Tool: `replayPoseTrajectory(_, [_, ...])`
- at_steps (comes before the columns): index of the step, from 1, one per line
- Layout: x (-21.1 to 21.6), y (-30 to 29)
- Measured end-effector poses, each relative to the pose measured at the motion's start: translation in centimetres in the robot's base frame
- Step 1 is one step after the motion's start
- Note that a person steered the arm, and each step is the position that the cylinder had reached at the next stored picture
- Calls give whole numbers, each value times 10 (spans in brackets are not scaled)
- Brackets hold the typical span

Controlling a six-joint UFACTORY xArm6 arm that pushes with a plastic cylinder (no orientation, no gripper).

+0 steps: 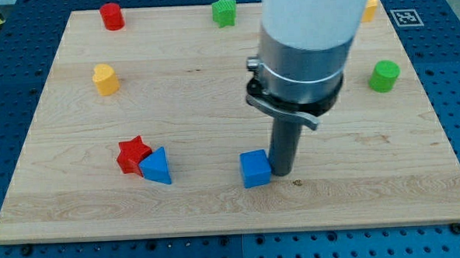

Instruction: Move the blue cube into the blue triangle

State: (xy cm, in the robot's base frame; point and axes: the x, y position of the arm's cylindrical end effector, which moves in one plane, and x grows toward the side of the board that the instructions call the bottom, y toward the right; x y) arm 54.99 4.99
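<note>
The blue cube lies on the wooden board a little right of centre near the view's bottom. My tip stands right against the cube's right side. The blue triangle lies to the view's left of the cube, with a gap of bare board between them. The red star touches the triangle's left side.
A yellow block sits at the left, a red cylinder at the top left, a green star at the top middle, a green cylinder at the right. An orange-yellow block shows beside the arm at the top right.
</note>
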Motion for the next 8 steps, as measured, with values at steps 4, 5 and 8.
replayPoseTrajectory(4, [10, -44])
replayPoseTrajectory(5, [13, -55])
replayPoseTrajectory(8, [45, -79])
